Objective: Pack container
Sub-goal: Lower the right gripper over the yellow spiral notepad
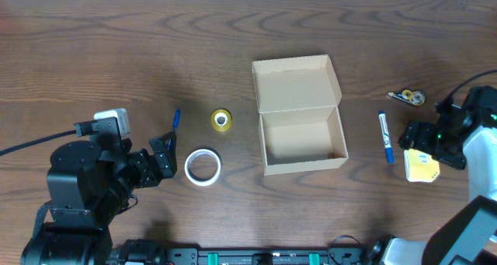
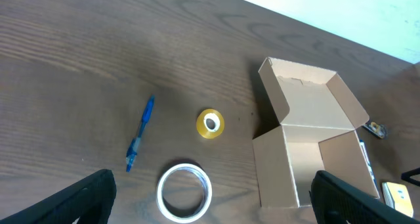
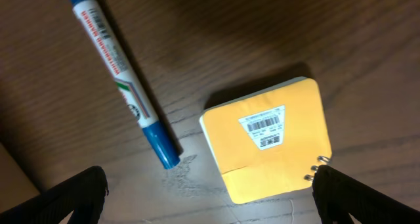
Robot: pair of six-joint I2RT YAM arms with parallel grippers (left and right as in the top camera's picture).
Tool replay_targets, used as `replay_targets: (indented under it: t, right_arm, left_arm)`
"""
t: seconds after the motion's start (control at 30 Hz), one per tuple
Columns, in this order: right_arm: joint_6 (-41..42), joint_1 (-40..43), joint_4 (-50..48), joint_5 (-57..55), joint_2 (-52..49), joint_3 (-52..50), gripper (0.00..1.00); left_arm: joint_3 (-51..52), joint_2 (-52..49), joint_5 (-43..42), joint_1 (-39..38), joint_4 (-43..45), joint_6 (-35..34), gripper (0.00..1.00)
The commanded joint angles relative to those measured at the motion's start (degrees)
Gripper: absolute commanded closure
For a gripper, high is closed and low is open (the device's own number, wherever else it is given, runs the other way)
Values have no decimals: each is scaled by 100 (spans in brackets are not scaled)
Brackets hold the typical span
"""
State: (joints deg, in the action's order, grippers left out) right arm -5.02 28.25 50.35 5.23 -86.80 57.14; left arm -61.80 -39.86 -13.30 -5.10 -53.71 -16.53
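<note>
The container (image 1: 303, 133) is a tan cardboard box at the table's middle, its lid folded back and its inside bare. It also shows in the left wrist view as the container (image 2: 308, 152). My left gripper (image 1: 167, 162) is open just left of a white tape roll (image 1: 203, 167). In the left wrist view that white tape roll (image 2: 184, 191) lies between the wide-open fingers of my left gripper (image 2: 216, 207). My right gripper (image 1: 414, 144) is open over a yellow notepad (image 1: 421, 165). In the right wrist view, the open right gripper (image 3: 210, 204) hangs above the notepad (image 3: 266, 142), holding nothing.
A small yellow tape roll (image 1: 221, 120) and a blue pen (image 1: 175, 118) lie left of the box. A blue-capped marker (image 1: 385, 137) lies between the box and the notepad. A small yellow-and-black item (image 1: 408, 96) sits at the far right.
</note>
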Motion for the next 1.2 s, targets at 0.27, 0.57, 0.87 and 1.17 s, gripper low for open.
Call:
replay_targets:
  t: [0.27,0.57,0.87,1.17]
  right_arm:
    - [345,-549,66,57,-9,-24,1]
    - [1650,-616,498,-72,420,-15,1]
    - [3067,-621,1016,-767,2487,-17,1]
    - [5112,-621,1851,-1906,2776,-173,1]
  left_arm:
    - [-127,20,39,-17,-2,-17,5]
    - [-127,20,37,-17,-24,-20,5]
    - [-127,20,37,-17,4,-22,5]
    - [-127,20,37,-17,-28,-15,5]
